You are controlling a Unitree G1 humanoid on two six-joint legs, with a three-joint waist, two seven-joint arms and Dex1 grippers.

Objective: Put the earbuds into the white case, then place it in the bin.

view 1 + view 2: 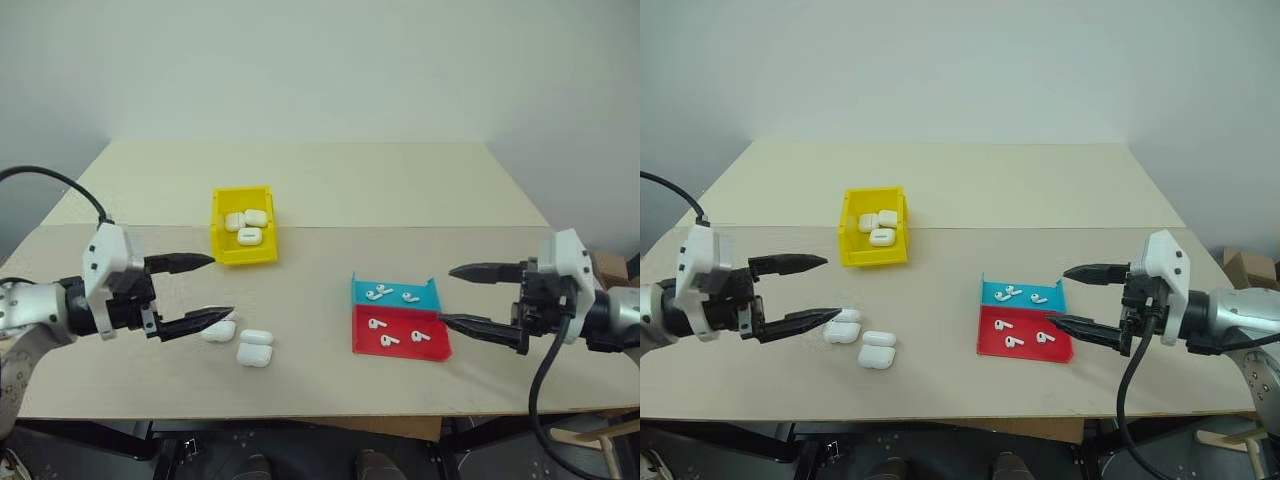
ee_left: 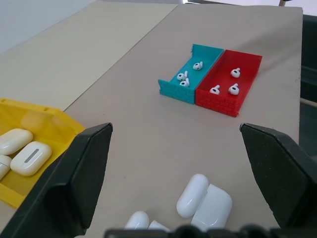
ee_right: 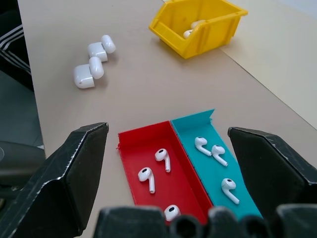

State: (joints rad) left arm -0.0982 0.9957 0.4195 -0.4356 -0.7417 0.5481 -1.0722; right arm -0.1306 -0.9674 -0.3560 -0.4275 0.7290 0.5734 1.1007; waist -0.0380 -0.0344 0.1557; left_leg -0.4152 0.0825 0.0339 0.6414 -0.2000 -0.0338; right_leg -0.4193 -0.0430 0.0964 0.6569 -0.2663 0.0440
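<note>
nothing picked yet, both pincers (image 1: pixel 205 290) (image 1: pixel 470 297) spread wide and empty; next, reaching for earbuds (image 3: pixel 158 166) and open white case (image 1: pixel 254 348).

White earbuds (image 1: pixel 381 293) in trays, open white case (image 1: pixel 255 348) on table, yellow bin (image 1: pixel 243 226)

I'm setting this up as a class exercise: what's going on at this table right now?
A two-armed robot is sorting earbuds into cases. Both claws are open and empty: the left claw hovers by two open white cases on the table, the right claw beside the teal tray and red tray, each holding three loose earbuds. Three closed cases already lie in the yellow bin.
</note>
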